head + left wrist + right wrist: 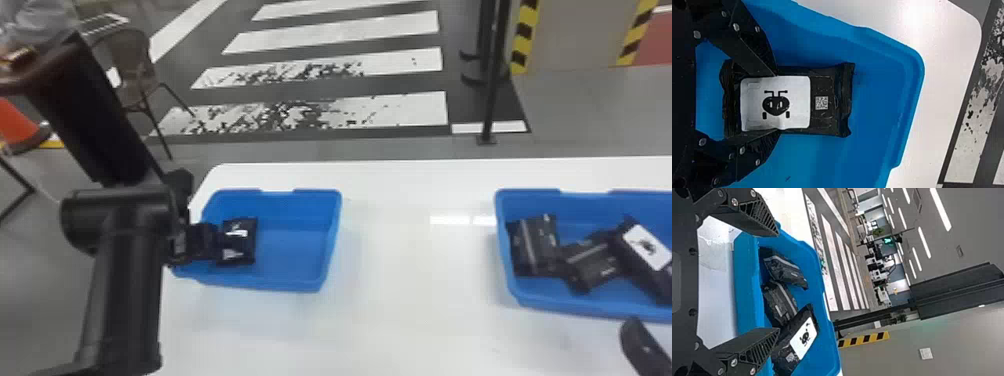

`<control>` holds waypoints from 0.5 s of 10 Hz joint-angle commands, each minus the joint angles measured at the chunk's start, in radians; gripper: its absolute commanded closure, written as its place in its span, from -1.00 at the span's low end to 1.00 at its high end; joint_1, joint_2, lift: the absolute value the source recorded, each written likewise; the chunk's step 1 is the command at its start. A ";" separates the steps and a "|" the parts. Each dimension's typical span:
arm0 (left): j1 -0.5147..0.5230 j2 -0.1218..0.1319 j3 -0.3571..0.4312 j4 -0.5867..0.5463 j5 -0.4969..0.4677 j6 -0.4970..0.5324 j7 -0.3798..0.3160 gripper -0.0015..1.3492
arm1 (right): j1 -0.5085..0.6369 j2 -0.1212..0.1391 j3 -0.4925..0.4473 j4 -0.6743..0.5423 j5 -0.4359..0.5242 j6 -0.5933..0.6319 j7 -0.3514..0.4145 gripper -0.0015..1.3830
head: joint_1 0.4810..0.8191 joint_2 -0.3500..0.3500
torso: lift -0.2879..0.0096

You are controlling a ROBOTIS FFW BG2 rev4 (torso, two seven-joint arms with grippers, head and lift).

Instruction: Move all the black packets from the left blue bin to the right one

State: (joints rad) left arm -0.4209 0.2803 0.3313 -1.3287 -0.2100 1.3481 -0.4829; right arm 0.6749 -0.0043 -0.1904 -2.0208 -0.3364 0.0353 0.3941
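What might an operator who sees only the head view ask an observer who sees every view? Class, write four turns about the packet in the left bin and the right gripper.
Operator: What marks the packet in the left bin?
Observer: A white label with a dark figure on it, and a square code beside the label.
Operator: Is the right gripper open?
Observer: Yes, in the right wrist view its two fingers stand wide apart.

Left bin [295,252] holds one packet [240,242]; right bin [565,301], three.
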 commanded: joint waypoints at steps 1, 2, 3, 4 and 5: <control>0.001 -0.003 0.022 0.024 0.005 -0.001 0.010 0.34 | 0.000 0.001 0.001 0.005 -0.009 0.004 0.000 -0.74 | 0.27 0.77 | 0.00; 0.011 -0.006 0.024 0.024 0.005 -0.011 0.015 0.82 | 0.000 0.000 -0.001 0.007 -0.017 0.004 0.002 -0.73 | 0.27 0.78 | 0.00; 0.018 -0.004 0.014 0.024 0.001 -0.023 0.014 0.79 | 0.002 0.000 -0.001 0.007 -0.021 0.006 0.003 -0.72 | 0.27 0.79 | 0.00; 0.026 0.002 -0.010 0.022 0.001 -0.065 -0.008 0.79 | 0.010 -0.002 -0.001 0.000 -0.029 0.006 0.005 -0.72 | 0.27 0.79 | 0.00; 0.050 -0.001 -0.016 -0.022 0.005 -0.101 -0.042 0.79 | 0.017 -0.005 -0.003 -0.015 -0.035 0.006 0.005 -0.72 | 0.27 0.79 | 0.00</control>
State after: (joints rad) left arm -0.3829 0.2805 0.3206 -1.3251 -0.2089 1.2687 -0.5182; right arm 0.6869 -0.0076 -0.1926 -2.0279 -0.3662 0.0416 0.3995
